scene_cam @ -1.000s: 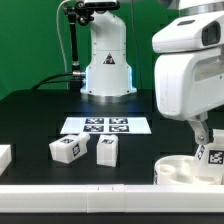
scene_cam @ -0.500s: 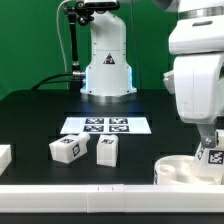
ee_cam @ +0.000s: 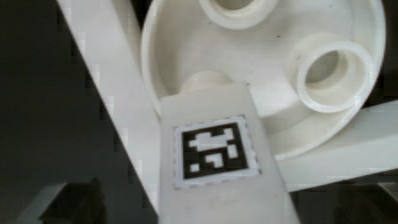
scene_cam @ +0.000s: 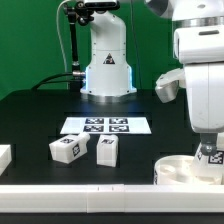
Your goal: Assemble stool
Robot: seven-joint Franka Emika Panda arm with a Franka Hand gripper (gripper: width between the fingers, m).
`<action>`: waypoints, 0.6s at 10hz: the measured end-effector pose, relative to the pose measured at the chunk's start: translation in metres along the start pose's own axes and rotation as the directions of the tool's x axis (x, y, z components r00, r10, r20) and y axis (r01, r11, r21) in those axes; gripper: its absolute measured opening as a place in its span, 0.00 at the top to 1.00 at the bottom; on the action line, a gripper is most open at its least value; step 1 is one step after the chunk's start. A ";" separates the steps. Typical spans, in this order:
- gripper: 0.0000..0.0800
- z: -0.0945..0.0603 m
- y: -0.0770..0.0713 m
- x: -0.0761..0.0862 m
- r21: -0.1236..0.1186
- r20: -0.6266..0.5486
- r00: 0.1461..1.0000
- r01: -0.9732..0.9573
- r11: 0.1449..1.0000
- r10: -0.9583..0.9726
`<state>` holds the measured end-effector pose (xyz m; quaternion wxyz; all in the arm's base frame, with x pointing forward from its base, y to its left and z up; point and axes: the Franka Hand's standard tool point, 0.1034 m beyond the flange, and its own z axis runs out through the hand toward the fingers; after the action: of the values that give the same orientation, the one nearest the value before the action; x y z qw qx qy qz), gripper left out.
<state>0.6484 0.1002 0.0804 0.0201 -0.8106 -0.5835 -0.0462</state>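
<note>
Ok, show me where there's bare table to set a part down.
Free: table toward the exterior view's left of the marker board, and the strip between the two loose legs and the seat. Crowded: at the seat, where the gripper hangs over a third leg.

Plain green backdrop wall [scene_cam: 30,45] well behind the jaws, evenly lit, no hard shadows. Matte black table top [scene_cam: 35,115] beneath and around them, faintly glossy toward the back. Thin flat white marker board [scene_cam: 104,125] lying on it, well apart from the jaws, toward the exterior view's left. Long white border rail [scene_cam: 80,192] along the table edge, passing close by the jaws.
</note>
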 end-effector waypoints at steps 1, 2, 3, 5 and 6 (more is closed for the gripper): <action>0.23 0.001 0.000 0.000 0.002 0.001 1.000 0.000 1.000 0.000; 0.23 0.001 0.000 -0.001 0.002 0.001 1.000 -0.002 1.000 0.002; 0.45 0.002 0.000 -0.002 0.002 0.001 1.000 -0.002 1.000 0.002; 0.57 0.002 0.000 -0.002 0.003 0.001 1.000 -0.020 1.000 0.020; 0.57 0.002 0.000 -0.002 0.003 0.001 0.999 -0.041 0.999 0.041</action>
<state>0.6477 0.0983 0.0782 0.0218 -0.8224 -0.5667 -0.0444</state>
